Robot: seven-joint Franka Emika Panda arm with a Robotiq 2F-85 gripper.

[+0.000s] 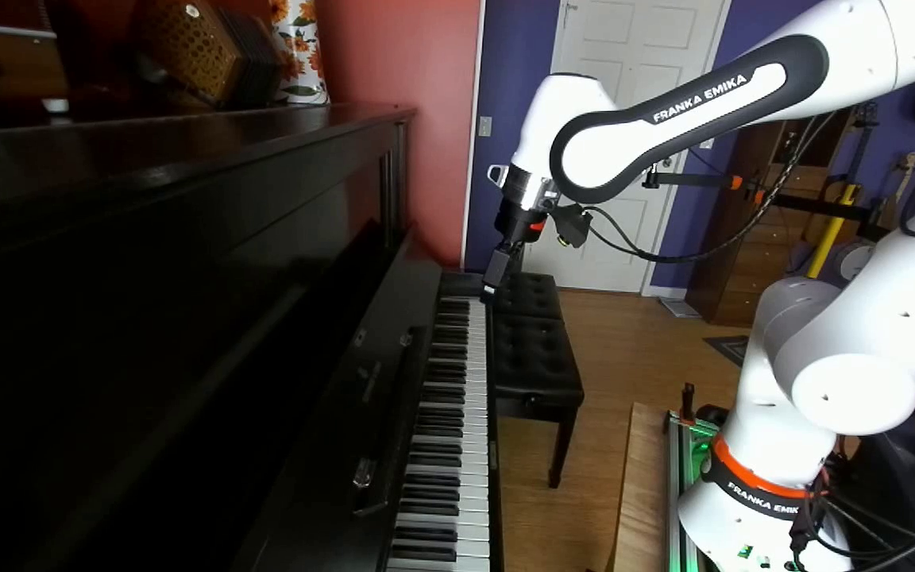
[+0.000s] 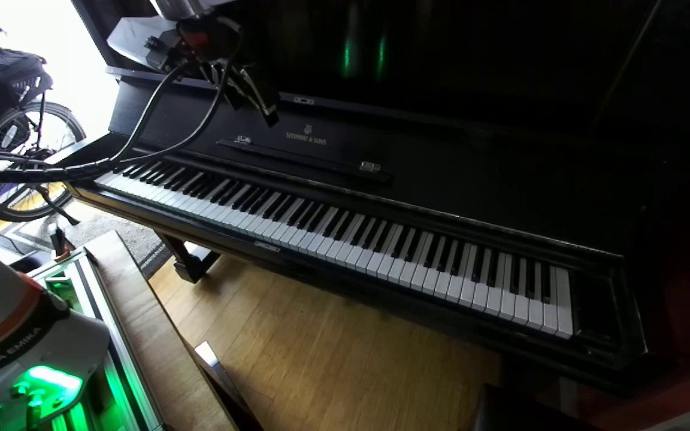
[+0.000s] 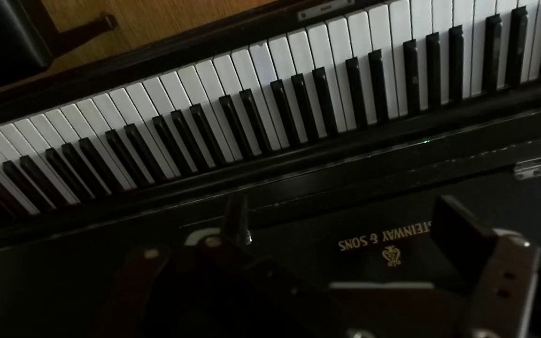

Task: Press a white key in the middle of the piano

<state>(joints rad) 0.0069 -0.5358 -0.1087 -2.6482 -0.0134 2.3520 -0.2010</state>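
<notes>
The glossy black upright piano point(image 1: 330, 183) shows in both exterior views point(image 2: 489, 173), its lid raised and its long row of keys bare. The white keys point(image 2: 345, 250) also show in the wrist view point(image 3: 263, 63), running slantwise across the upper part. My gripper point(image 1: 494, 284) is open and empty, its two fingers wide apart. In an exterior view, the gripper point(image 2: 254, 112) hangs above the keys, in front of the raised fallboard. In the wrist view, the gripper's fingers point(image 3: 341, 206) frame the gold lettering on the fallboard. They are apart from the keys.
A black padded bench point(image 1: 537, 349) stands along the keyboard. A wooden tabletop point(image 2: 159, 341) lies beside the robot base. A bicycle point(image 2: 27, 131) stands past a keyboard end. A cable point(image 2: 159, 99) loops from the wrist. An accordion-like instrument point(image 1: 203, 56) sits on the piano top.
</notes>
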